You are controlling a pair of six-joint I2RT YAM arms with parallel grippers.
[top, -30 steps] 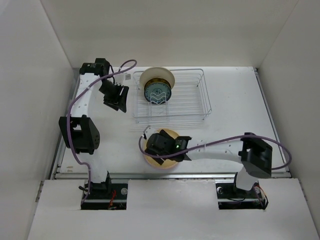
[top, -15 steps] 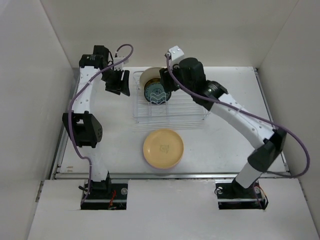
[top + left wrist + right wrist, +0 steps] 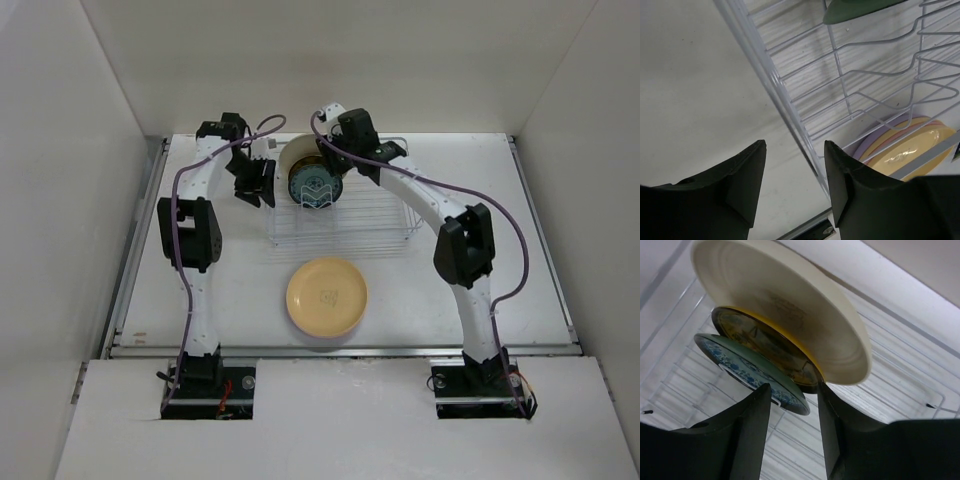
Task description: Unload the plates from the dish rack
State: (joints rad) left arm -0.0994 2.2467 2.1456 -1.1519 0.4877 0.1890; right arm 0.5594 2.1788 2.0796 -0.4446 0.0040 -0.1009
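Note:
The dish rack [image 3: 372, 215] stands at the back of the table. At its back left corner stand three plates on edge: a cream plate [image 3: 300, 153] [image 3: 785, 305], a dark yellow-patterned plate [image 3: 765, 340] and a teal-patterned plate [image 3: 316, 188] [image 3: 752, 367]. My right gripper [image 3: 331, 164] [image 3: 793, 387] hangs over them, open, its fingers straddling the rims of the teal and the dark plate. My left gripper [image 3: 257, 184] [image 3: 794, 145] is open and empty by the rack's left side wire [image 3: 790, 115]. An orange-yellow plate [image 3: 327, 297] [image 3: 907, 150] tops a stack in front of the rack.
Pink and lavender rims [image 3: 875, 140] show under the orange-yellow plate. White walls close in the table on the left, back and right. The right arm's elbow [image 3: 462, 245] stands just right of the rack.
The right arm swung from the stack at the front to the plates in the rack, and its jaws narrowed. The left gripper moved right, up to the rack's left side.

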